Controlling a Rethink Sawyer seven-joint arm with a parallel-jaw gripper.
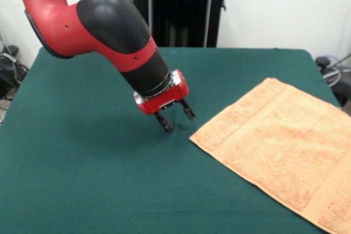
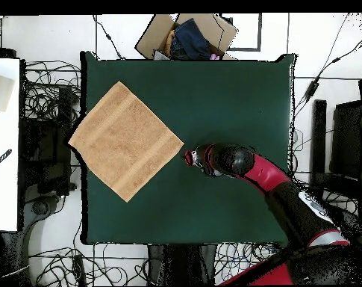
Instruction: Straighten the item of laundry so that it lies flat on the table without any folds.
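The peach-orange towel [image 1: 285,149] lies spread flat on the dark green table [image 1: 98,152], turned like a diamond, with a woven band near two opposite edges. In the overhead view the towel [image 2: 125,140] sits at the table's [image 2: 228,90] left side and one corner hangs just over the table edge. My gripper [image 1: 176,119] hangs just above the cloth, a short way from the towel's nearest corner. It is open and empty. It also shows in the overhead view [image 2: 188,157], just right of the towel's right corner.
A cardboard box [image 2: 188,35] with dark clothes stands off the table's far edge in the overhead view. Cables lie on the floor around the table. A white surface [image 2: 3,142] stands to the left.
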